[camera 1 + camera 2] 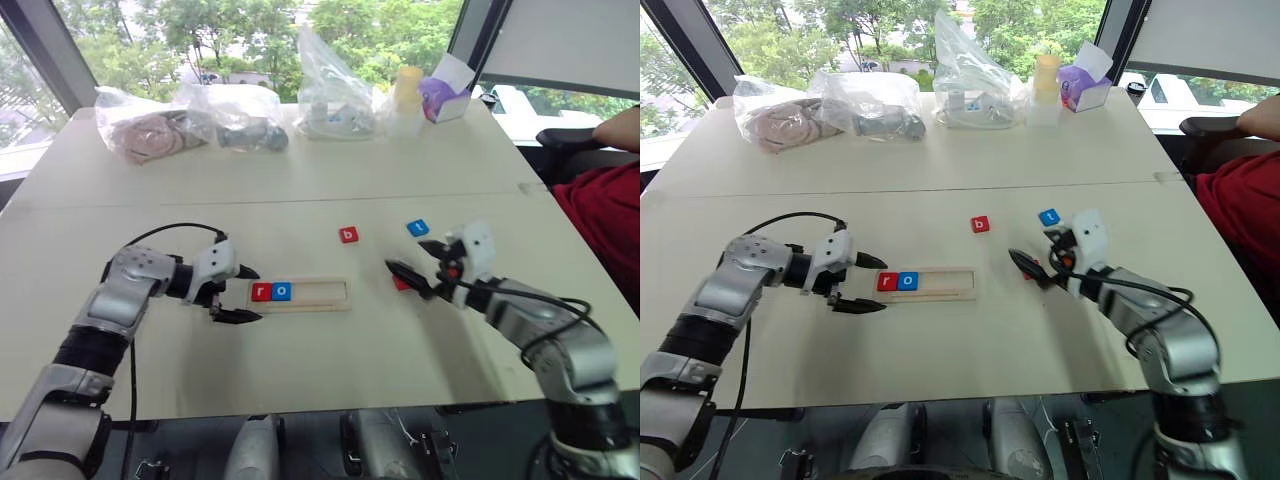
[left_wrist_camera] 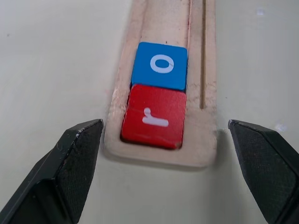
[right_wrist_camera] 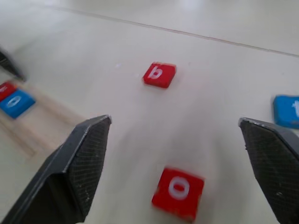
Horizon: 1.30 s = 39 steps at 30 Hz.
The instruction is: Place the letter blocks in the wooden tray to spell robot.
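The wooden tray (image 1: pixel 325 293) lies in the middle of the table with a red r block (image 1: pixel 261 292) and a blue o block (image 1: pixel 282 291) side by side at its left end. My left gripper (image 1: pixel 256 294) is open at that end, one finger on either side of the tray, and touches neither block (image 2: pixel 153 116). A red b block (image 1: pixel 348 235) and a blue t block (image 1: pixel 417 228) lie loose beyond the tray to its right. My right gripper (image 1: pixel 405 254) hovers open over a red o block (image 3: pixel 179 192), holding nothing.
Clear plastic bags (image 1: pixel 190 125), a yellow bottle (image 1: pixel 407 95) and a purple-and-white box (image 1: pixel 445 95) line the table's far edge. A person in red (image 1: pixel 605 215) sits at the right side. A dark chair arm (image 1: pixel 565 138) is beside them.
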Motion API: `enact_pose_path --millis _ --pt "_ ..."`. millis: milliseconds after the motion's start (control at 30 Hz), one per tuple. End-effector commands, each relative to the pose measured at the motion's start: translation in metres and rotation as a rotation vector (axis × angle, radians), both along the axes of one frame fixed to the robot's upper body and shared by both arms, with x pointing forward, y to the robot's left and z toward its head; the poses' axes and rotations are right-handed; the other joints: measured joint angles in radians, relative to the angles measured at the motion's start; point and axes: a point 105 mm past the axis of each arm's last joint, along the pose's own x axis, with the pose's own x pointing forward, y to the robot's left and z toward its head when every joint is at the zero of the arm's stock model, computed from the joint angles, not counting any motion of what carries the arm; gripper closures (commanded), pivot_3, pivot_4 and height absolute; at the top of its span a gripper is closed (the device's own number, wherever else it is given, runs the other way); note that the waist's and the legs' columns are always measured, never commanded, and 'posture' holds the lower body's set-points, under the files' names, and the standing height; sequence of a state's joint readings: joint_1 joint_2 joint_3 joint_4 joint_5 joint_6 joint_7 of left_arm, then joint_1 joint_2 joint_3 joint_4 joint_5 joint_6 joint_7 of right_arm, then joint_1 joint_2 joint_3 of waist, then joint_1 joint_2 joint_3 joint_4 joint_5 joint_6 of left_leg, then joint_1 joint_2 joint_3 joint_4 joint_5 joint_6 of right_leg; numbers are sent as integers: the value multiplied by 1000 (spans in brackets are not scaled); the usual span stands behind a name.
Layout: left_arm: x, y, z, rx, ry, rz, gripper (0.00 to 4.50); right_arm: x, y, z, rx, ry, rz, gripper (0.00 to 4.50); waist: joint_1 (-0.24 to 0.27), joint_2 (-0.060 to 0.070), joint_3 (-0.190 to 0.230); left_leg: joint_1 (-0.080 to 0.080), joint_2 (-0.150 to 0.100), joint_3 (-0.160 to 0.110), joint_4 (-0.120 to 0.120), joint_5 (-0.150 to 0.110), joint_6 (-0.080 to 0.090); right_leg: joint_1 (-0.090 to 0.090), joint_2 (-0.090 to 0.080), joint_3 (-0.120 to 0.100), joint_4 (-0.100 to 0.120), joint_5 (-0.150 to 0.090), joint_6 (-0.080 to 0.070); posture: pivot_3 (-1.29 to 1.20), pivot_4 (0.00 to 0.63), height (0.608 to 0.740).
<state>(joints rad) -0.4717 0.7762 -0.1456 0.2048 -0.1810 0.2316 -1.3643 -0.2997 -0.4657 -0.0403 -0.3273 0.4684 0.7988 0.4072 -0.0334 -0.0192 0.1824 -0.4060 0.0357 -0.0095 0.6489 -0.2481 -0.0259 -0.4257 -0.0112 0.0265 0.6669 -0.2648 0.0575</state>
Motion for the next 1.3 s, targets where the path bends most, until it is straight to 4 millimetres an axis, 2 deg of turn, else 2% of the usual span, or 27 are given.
enact_pose_path --millis 33,67,133,233,433,667,767,900,933,967,1033,1133,1233,1300 --pt "-5 18 33 -42 -41 80 24 24 27 10 4 1 -45 0 -7 0 0 0 0 0 0 0 0 0 0 0 0 0 0 0 150 740" --pt "-7 23 38 -48 -38 107 24 30 33 11 4 7 -60 0 -11 0 0 0 0 0 0 0 0 -1 0 0 0 0 0 0 150 740" --pt "-3 34 60 -125 -65 209 24 48 50 12 -7 19 -104 0 -11 0 0 -1 0 0 0 0 0 -1 0 0 0 0 0 0 150 740" --pt "0 41 83 -215 -121 313 24 65 70 9 -25 44 -142 0 -8 0 0 -1 0 0 0 0 0 -1 -1 0 0 0 0 0 150 740" --pt "-18 43 79 -210 -127 365 24 76 81 -6 -86 85 -172 0 -9 0 0 -2 -2 1 -2 0 0 -2 -5 0 -1 1 2 0 150 740" --pt "-23 35 78 -247 -150 409 24 78 84 -24 -147 111 -194 0 -12 0 0 -2 -1 1 -2 0 0 -2 -4 0 -1 1 2 0 150 740" --pt "-22 32 77 -244 -161 410 0 76 88 -29 -173 117 -194 880 -12 0 0 -1 -1 1 -2 0 0 -2 -4 0 -1 1 2 0 150 740" --pt "-17 31 79 -252 -176 409 0 75 87 -31 -196 109 -197 2992 -12 -1 0 -1 -1 1 -2 0 0 -2 -3 0 -1 1 2 0 150 740" --pt "-16 31 80 -251 -179 405 0 75 86 -30 -196 106 -200 3317 -12 -1 0 -1 -1 1 -2 0 0 -2 -3 0 -1 1 2 0 150 740" --pt "-16 30 80 -250 -180 402 0 75 86 -30 -196 104 -204 3304 -12 -1 0 -1 -1 1 -2 0 0 -2 -3 0 -1 1 2 0 150 740" --pt "-19 23 77 -238 -168 360 0 78 76 -19 -164 65 -248 3304 -12 -1 0 -1 -1 1 -2 0 0 -2 -4 0 -1 1 2 0 150 740" --pt "-28 8 72 -208 -137 276 0 74 49 8 -134 -45 -332 3304 -7 0 0 -2 -1 1 -2 0 0 -2 -4 0 -1 1 2 0 150 740" --pt "-35 -6 69 -205 -112 200 0 41 16 23 -91 -90 -401 3304 3 0 0 -4 -2 0 -3 0 0 -3 -6 0 -2 1 2 0 150 740" --pt "-35 -10 69 -211 -113 184 0 25 4 27 -83 -94 -431 3304 9 0 0 -4 -2 0 -3 0 0 -3 -6 0 -2 0 3 0 150 740"
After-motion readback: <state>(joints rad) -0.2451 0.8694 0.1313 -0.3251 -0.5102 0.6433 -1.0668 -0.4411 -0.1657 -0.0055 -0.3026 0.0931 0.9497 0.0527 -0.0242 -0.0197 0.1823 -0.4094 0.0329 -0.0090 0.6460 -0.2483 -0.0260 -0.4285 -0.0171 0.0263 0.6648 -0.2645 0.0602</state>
